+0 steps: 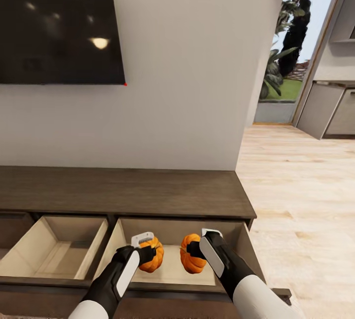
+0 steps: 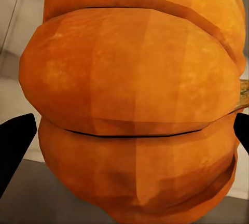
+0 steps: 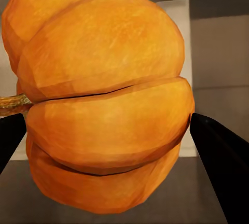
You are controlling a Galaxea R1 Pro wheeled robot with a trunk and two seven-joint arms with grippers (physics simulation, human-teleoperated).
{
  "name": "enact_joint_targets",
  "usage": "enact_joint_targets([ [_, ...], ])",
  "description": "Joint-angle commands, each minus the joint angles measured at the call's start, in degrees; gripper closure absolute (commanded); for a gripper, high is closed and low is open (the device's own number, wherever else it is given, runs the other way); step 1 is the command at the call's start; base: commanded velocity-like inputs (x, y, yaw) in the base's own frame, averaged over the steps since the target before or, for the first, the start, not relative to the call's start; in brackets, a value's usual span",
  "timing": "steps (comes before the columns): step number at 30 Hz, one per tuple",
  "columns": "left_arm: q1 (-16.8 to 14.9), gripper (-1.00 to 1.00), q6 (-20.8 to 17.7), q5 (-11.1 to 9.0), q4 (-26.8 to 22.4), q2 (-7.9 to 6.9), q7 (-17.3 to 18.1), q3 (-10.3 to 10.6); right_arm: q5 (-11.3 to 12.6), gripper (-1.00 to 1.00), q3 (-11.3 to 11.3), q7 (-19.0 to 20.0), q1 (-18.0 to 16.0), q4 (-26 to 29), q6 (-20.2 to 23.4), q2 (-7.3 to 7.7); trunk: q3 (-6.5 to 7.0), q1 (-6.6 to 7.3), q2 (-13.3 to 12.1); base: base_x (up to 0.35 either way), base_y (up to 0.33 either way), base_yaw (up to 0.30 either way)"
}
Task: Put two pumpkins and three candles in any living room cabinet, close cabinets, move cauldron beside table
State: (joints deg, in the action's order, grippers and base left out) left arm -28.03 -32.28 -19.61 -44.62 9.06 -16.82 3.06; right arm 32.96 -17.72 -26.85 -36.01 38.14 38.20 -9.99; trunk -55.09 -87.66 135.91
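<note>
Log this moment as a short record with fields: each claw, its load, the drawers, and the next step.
left claw: shut on left pumpkin
right claw: shut on right pumpkin
position: both pumpkins held over the right drawer
cabinet: two drawers pulled out, left drawer holds nothing visible
next step: probably lower and release both pumpkins into the right drawer

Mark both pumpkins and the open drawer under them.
Left claw's pumpkin [image 1: 154,256]: head view, its orange side.
Right claw's pumpkin [image 1: 190,260]: head view, its ribbed side.
Open drawer [image 1: 170,232]: head view, its beige back wall.
</note>
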Motion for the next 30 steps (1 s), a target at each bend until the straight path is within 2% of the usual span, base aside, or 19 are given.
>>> enact_joint_targets([
  [1,-0.01,1.0,-0.26,0.1,-0.19,0.0,-0.16,0.02,0.03,1.0,-0.07,0.09,-0.01,0.01,-0.06,0.0,-0.18,-0.22,0.42,0.0,0.0,0.0],
  [6,-0.01,1.0,-1.88,0.1,-1.44,-0.02,-0.14,0.02,0.0,1.0,-0.28,0.07,0.0,0.0,-0.13,0.0,-1.08,-1.32,2.42,0.0,0.0,0.0],
  [9,-0.01,1.0,-2.19,0.1,-1.64,-0.06,-0.14,0.02,-0.03,1.0,-0.34,0.06,-0.01,0.0,-0.17,0.0,-1.08,-1.32,2.42,0.0,0.0,0.0],
  [15,-0.01,1.0,-2.89,0.1,-1.69,-0.01,-0.14,0.02,-0.09,1.0,-0.38,0.05,0.02,0.0,-0.23,0.0,-2.16,-2.64,4.83,0.0,0.0,0.0],
  [21,-0.01,1.0,-2.88,0.1,-1.69,0.0,-0.07,0.02,-0.09,1.0,-0.39,0.05,0.04,0.0,-0.23,0.0,-2.16,-2.64,4.83,0.0,0.0,0.0],
  [22,-0.01,1.0,-2.88,0.1,-1.69,0.0,-0.07,0.02,-0.09,-1.0,-0.39,0.05,0.03,0.0,-0.23,0.0,-2.16,-2.64,4.83,0.0,0.0,0.0],
  [30,-0.01,1.0,-2.78,0.05,-1.69,-0.13,-0.01,-0.1,-0.09,-1.0,-0.39,0.05,0.04,0.0,-0.23,0.0,-2.16,-2.64,4.83,0.0,0.0,0.0],
])
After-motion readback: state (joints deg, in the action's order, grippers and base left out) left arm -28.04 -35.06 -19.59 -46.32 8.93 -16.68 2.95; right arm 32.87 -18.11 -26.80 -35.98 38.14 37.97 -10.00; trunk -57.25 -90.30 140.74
